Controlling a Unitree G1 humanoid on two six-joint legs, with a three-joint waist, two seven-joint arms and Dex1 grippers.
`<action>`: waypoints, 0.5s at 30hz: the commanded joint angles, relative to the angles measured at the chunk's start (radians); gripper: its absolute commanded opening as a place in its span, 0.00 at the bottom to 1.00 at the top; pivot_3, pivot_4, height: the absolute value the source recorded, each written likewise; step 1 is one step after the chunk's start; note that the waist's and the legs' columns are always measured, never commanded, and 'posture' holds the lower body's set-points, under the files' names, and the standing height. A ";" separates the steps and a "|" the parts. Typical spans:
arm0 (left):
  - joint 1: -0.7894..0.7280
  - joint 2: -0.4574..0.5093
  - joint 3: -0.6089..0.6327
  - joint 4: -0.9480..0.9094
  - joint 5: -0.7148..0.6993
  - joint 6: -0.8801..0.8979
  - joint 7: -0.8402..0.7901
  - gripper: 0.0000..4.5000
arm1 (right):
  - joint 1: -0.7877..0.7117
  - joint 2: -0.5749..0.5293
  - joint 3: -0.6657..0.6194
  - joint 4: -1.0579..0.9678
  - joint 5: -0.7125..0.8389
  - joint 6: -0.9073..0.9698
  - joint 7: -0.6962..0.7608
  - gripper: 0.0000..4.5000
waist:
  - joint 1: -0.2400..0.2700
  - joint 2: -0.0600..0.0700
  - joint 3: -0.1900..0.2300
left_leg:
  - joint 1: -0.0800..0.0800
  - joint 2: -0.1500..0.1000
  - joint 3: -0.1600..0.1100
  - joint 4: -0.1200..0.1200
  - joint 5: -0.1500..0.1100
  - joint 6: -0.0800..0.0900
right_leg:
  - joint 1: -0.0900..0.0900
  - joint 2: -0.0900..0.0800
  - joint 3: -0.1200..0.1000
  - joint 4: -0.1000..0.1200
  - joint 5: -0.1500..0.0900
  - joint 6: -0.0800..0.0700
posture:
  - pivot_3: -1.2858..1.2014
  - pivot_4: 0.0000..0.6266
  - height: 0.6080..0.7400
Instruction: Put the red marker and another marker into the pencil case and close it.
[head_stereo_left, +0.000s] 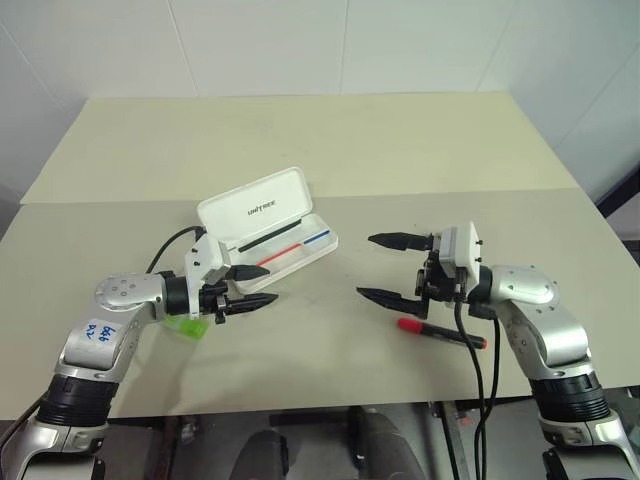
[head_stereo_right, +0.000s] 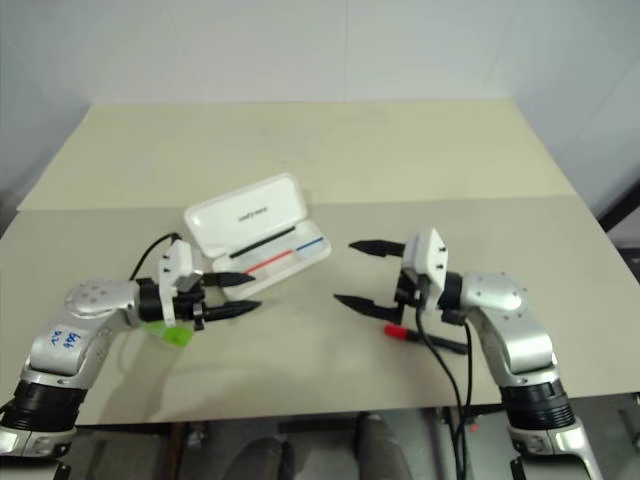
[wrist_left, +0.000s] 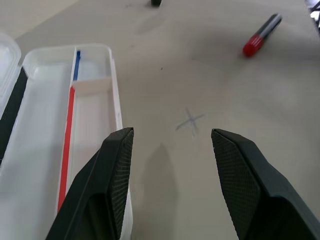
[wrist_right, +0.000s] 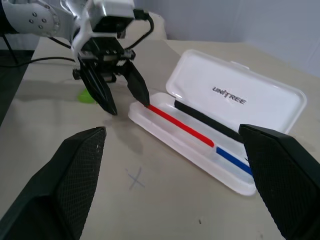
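A: What sits nearest you?

B: My two arms. My left gripper (head_stereo_left: 258, 285) hangs low over the table (head_stereo_left: 330, 150), its fingers (wrist_left: 116, 165) parted partway with nothing between them; the tips sit just beside the near end of the pencil case (head_stereo_left: 268, 222). My right gripper (head_stereo_left: 390, 267) points across toward my left, fingers (wrist_right: 75, 165) spread wide and empty.

A: And the markers?

B: The red marker (head_stereo_left: 440, 332) lies flat on the table just below my right gripper, red cap toward the middle, not touching the fingers. The green highlighter (head_stereo_left: 188, 327) lies on the table under my left wrist, mostly hidden by the arm.

A: Farther out?

B: The pencil case stands open between my grippers and a little beyond them, lid tilted back with the logo showing. Its tray shows thin red and blue lines and a dark strip near the hinge. A faint pencilled cross (wrist_left: 190, 121) marks the table near the case.
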 joint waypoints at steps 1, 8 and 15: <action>-0.037 0.000 0.006 0.000 0.036 0.007 0.044 0.56 | 0.007 0.016 -0.006 -0.057 0.003 -0.024 -0.032 1.00 | 0.002 0.000 0.000 | 0.000 0.000 0.000 0.000 0.000 0.000 | 0.000 0.000 0.000 0.000 0.000 0.000 | 0.52 0.24 1.00; -0.080 0.024 -0.021 0.051 0.108 -0.004 0.043 0.56 | 0.026 0.010 0.002 -0.085 0.007 -0.019 -0.031 1.00 | 0.001 0.000 0.000 | 0.000 0.000 0.000 0.000 0.000 0.000 | 0.000 0.000 0.000 0.000 0.000 0.000 | 0.52 0.24 1.00; -0.123 0.020 -0.055 0.093 0.128 0.000 -0.001 0.56 | 0.018 0.014 0.002 -0.110 0.010 -0.010 -0.044 1.00 | 0.001 0.000 0.000 | 0.000 0.000 0.000 0.000 0.000 0.000 | 0.000 0.000 -0.001 0.001 0.000 0.000 | 0.52 0.24 1.00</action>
